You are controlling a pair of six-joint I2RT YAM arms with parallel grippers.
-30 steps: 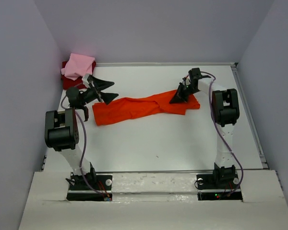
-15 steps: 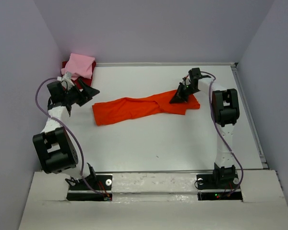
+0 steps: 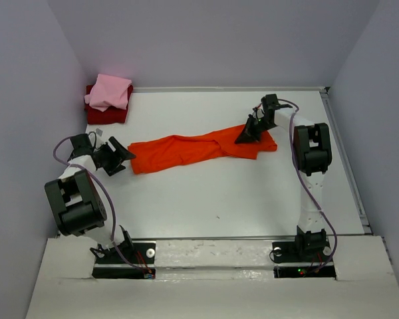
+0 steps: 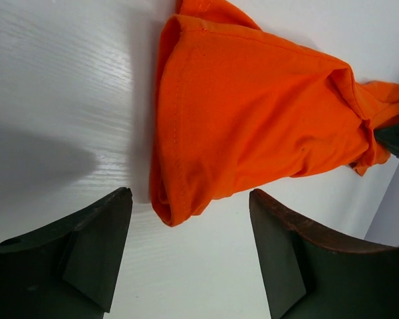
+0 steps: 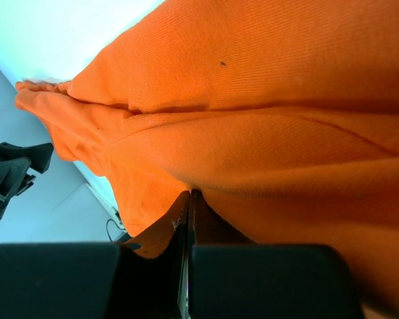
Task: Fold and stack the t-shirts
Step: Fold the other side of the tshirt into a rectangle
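Observation:
A bright orange-red t-shirt [image 3: 199,149] lies stretched in a long band across the table's middle. My left gripper [image 3: 118,157] is low at its left end and open. In the left wrist view the shirt's rolled hem corner [image 4: 176,206] sits just ahead of the gap between my two fingers [image 4: 100,239] and touches neither. My right gripper [image 3: 247,135] is shut on a fold of the same shirt near its right end; its tips [image 5: 189,198] pinch the cloth. A light pink t-shirt [image 3: 110,92] lies folded on a dark red t-shirt [image 3: 106,114] in the back left corner.
Grey walls close in the table on the left, back and right. A raised rail [image 3: 342,159] runs along the right edge. My left arm's purple cable [image 3: 66,143] loops out beside the left wall.
My left arm has swung from beside the folded stack forward and down to the orange-red shirt's left end, its jaws a little narrower. The right arm and the shirt have stayed put.

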